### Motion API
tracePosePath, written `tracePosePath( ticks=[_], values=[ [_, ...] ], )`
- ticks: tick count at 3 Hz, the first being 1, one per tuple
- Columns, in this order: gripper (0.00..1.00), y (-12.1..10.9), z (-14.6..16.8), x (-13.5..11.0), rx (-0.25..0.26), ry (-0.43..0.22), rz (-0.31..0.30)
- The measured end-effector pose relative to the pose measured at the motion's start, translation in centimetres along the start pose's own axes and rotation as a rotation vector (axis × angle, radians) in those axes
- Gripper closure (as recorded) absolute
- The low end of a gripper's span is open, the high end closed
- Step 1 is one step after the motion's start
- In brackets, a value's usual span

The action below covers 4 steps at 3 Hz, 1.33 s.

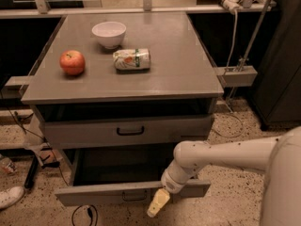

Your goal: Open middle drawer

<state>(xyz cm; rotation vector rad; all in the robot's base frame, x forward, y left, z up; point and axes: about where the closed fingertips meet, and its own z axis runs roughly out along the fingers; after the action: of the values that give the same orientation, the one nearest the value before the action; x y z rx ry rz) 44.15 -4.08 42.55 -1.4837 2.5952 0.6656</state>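
The middle drawer (pixel 94 197) stands pulled far out from under the desk (pixel 188 69), with its dark inside showing. The gripper (pixel 158 204) hangs at the drawer's front edge, right of the black handle; whether it is open or closed cannot be told. On the desk lie an apple (pixel 72 62), a bowl (pixel 109 33) and a can (pixel 131 59). The can's green and orange label is not readable.

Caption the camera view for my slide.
Middle drawer pulled out, claw at its front beside the handle; bowl, apple and tipped can sit on the cabinet top.
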Motion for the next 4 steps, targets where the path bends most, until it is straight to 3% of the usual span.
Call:
tracePosePath(
  ticks=[1,4],
  values=[
    [0.00,1.7,-1.2,3.0,0.023,-0.010,0.067],
    [0.00,5.3,-3.3,7.7,0.047,0.003,0.166]
  ],
)
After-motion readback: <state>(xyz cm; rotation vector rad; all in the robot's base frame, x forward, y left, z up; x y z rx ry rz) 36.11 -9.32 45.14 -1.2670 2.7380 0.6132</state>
